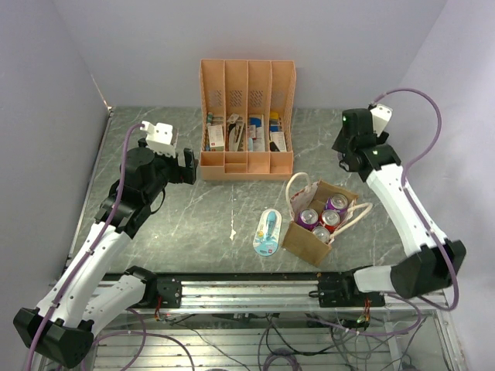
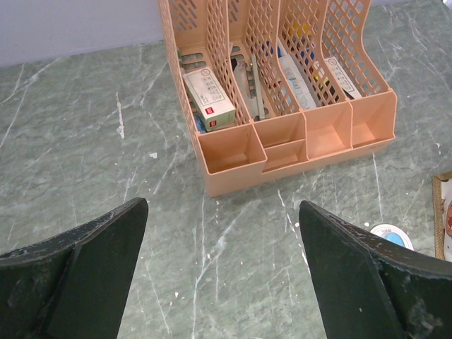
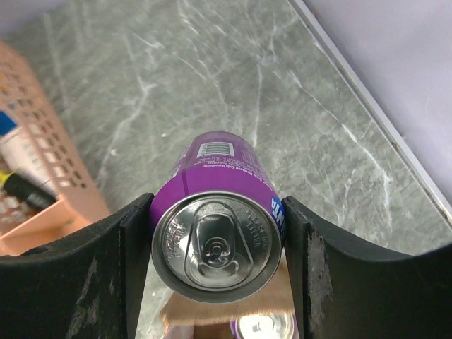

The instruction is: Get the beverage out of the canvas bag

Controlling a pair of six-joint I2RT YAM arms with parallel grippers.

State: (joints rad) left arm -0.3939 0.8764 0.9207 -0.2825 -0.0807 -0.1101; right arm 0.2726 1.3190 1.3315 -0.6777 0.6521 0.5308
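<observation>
The purple can (image 3: pixel 219 166) sat clamped between the two fingers of the right gripper (image 3: pixel 215 233), pinched at its sides just below the rim, with no gap showing on either side. Its long axis ran out along the fingers: the lid with its pull tab faced back toward the wrist and the body pointed away over bare marbled table (image 3: pixel 296 92). In the overhead view the right gripper (image 1: pixel 344 158) hung just to the far side of the canvas bag (image 1: pixel 305 243), and the wrist camera caught the bag's tan edge and the lid of another can at the very bottom of its frame. So the held can appeared to be clear of the bag and on its far side, not inside it. The can itself could not be made out from above, hidden by the arm. Four more cans (image 1: pixel 319 219) stood upright in the bag. The left gripper (image 2: pixel 222 208) was spread wide and held nothing, well off to the left near the slotted organizer (image 1: pixel 247 85). That made the right arm plainly the nearer one. Setting the can down would likely mean tipping its base toward the table on the open stretch to the far right of the bag.
</observation>
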